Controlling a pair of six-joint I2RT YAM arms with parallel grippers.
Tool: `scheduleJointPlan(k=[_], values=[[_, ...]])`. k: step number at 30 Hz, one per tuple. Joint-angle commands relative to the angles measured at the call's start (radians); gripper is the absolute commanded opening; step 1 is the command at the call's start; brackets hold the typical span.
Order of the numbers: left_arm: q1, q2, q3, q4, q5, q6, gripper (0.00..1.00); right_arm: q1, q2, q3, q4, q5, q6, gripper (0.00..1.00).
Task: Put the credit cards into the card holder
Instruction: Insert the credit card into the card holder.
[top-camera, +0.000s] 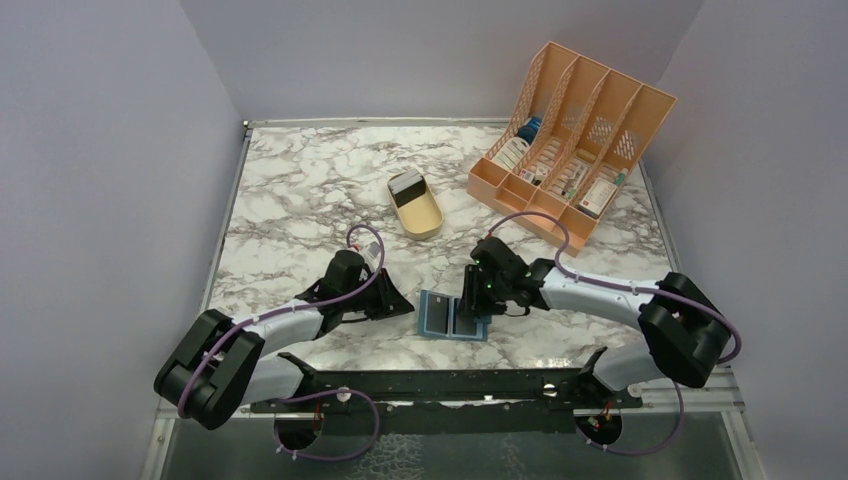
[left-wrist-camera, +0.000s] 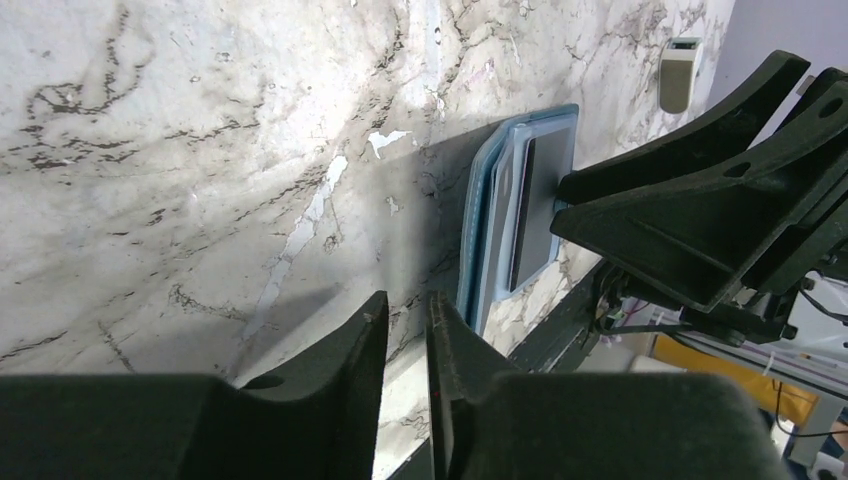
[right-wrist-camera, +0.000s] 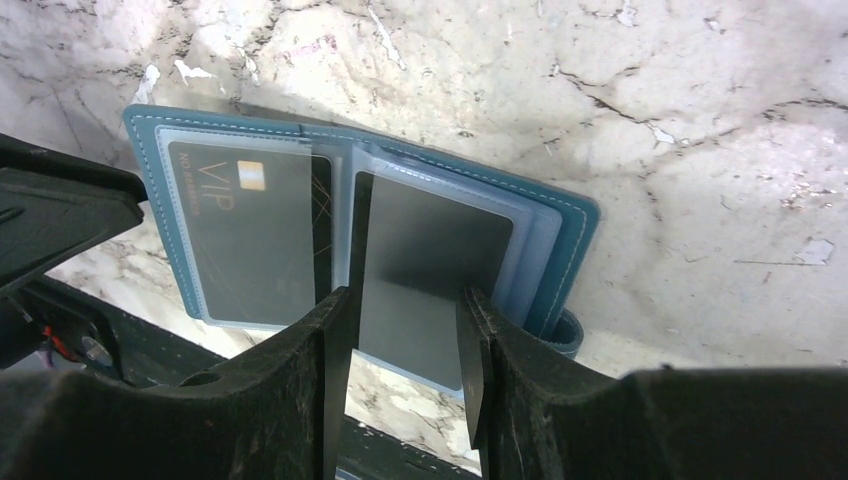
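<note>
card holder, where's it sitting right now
The card holder lies open on the marble table near the front edge in the top view, between both arms, under the right gripper.
</note>
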Motion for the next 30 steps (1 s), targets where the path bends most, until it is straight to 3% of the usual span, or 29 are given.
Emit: scheduleJointPlan(k=[1,4,7,13,20,23,28,30], values=[[-0.006,-0.023,-0.001,0.03,0.02,-0.002,0.29,0.005,-0.032,0.02,-0.049,0.068,-0.02,0.43],[-0.007,-0.038,0.003,0.052,0.034,-0.001,0.4,0.005,-0.046,0.032,-0.042,0.056,-0.035,0.43],[-0.007,-0.038,0.001,0.077,0.045,-0.009,0.43,0.005,-0.059,0.036,-0.027,0.031,-0.038,0.43],[-0.011,0.046,0.001,0.171,0.105,-0.04,0.43,0.005,-0.066,0.01,0.031,-0.068,-0.029,0.43],[-0.062,0.165,0.039,0.245,0.129,-0.048,0.39,0.015,-0.071,-0.029,0.055,-0.079,0.0,0.43],[-0.078,0.205,0.048,0.264,0.128,-0.052,0.32,0.017,-0.063,-0.042,0.069,-0.086,0.004,0.43],[-0.081,0.207,0.041,0.272,0.111,-0.061,0.0,0.033,-0.038,-0.05,0.079,-0.08,0.005,0.42],[-0.081,0.195,0.03,0.271,0.101,-0.067,0.0,0.042,-0.03,-0.047,0.081,-0.07,0.006,0.42]])
